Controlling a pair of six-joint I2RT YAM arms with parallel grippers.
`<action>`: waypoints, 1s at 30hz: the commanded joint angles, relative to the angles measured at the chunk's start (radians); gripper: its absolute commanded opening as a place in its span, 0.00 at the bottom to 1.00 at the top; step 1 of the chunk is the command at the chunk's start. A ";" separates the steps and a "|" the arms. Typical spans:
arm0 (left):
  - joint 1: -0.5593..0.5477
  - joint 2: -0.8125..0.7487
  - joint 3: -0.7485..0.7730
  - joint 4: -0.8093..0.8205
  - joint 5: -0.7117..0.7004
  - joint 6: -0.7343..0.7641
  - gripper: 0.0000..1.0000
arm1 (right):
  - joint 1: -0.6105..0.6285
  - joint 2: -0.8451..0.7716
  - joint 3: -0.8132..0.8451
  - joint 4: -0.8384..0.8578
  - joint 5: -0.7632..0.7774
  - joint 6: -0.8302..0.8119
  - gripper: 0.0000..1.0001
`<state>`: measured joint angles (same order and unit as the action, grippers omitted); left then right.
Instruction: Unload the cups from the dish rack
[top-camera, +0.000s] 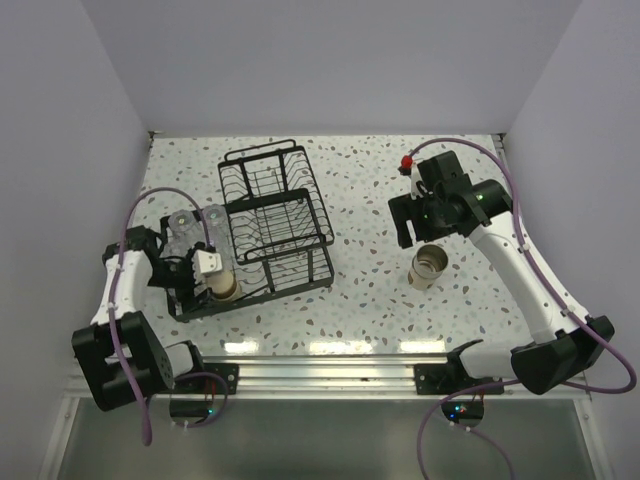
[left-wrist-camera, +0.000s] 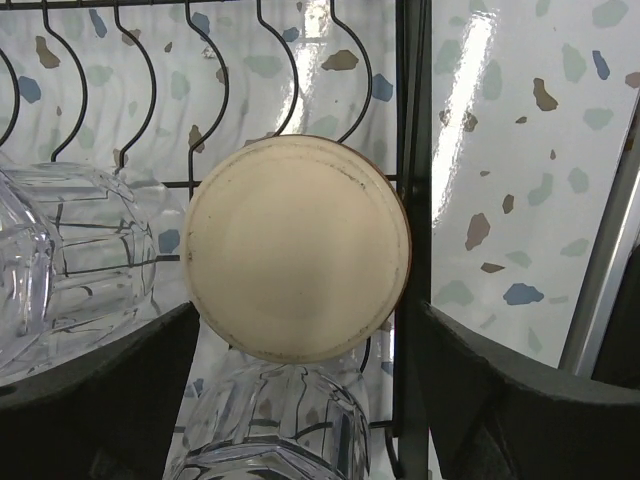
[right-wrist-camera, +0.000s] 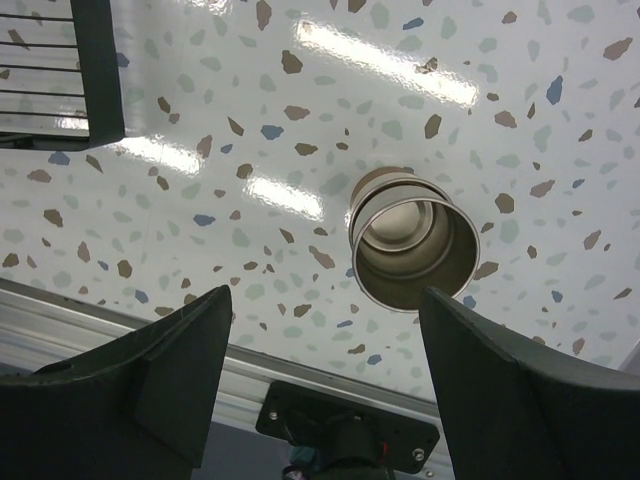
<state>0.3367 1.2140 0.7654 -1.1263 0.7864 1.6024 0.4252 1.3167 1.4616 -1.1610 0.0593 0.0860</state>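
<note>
Fingers (left-wrist-camera: 100, 390) of the left gripper (left-wrist-camera: 305, 330) flank a tan cup (left-wrist-camera: 297, 248) in the near-left corner of the dish rack (left-wrist-camera: 409, 90), base toward them, axis along the reach; grip unclear; right gripper (right-wrist-camera: 325, 300) hangs open over a second cup (right-wrist-camera: 412, 250) right of the rack.

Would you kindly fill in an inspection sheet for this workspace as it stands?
Surface: glossy speckled white table.
Job's things: dish rack holds the racked tan cup, with clear cups beside it; the standing tan cup is upright on the table.
Clutter: nothing seen.
Grippers: left gripper straddles the racked tan cup, contact unclear; right gripper is open and empty, near the standing tan cup.
Cables: purple cables run along both arms.
Surroundings: plain pale walls.
</note>
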 joint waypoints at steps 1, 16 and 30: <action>0.033 0.001 0.043 -0.087 0.010 0.125 0.89 | -0.003 -0.020 0.005 0.021 -0.021 -0.020 0.79; 0.025 -0.036 -0.009 0.008 0.171 0.065 0.93 | -0.003 -0.019 0.003 0.017 -0.016 -0.022 0.79; -0.068 -0.045 -0.008 0.068 0.108 -0.055 0.49 | -0.003 -0.025 -0.004 0.018 -0.015 -0.023 0.79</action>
<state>0.2733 1.1820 0.7433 -1.0538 0.9070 1.5501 0.4252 1.3167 1.4612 -1.1576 0.0589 0.0853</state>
